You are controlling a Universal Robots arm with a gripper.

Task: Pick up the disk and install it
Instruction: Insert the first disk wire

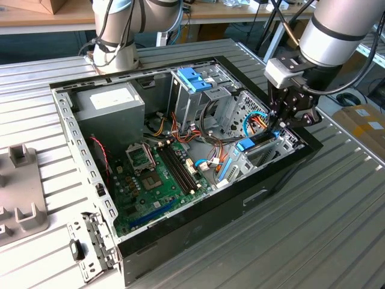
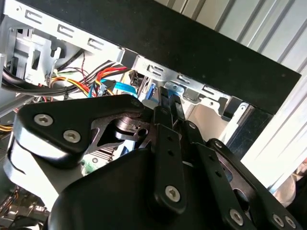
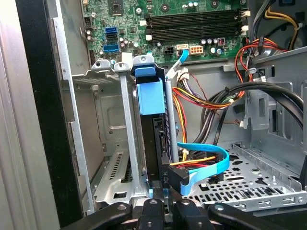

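The disk [image 3: 159,143] stands on edge in the metal drive cage [image 3: 108,143] at the front corner of the open computer case [image 1: 240,201], toward the exterior view's right. Its blue carrier tab [image 3: 149,93] points toward the motherboard. In the exterior view the disk [image 1: 262,141] shows as a dark slab with a blue end. My gripper [image 3: 167,211] reaches down into the case from above [image 1: 278,125], shut on the disk's outer end with a finger on each flat side. In the second wrist view the fingertips [image 2: 169,103] sit close together by the blue carrier [image 2: 150,91].
A light-blue flat cable [image 3: 206,165] and red and yellow wires [image 3: 201,100] run right beside the disk. The motherboard [image 1: 156,174], a grey power-supply box [image 1: 111,102] and a cage with a blue bracket [image 1: 194,78] share the case. A grey fixture [image 1: 18,198] lies at the exterior view's left.
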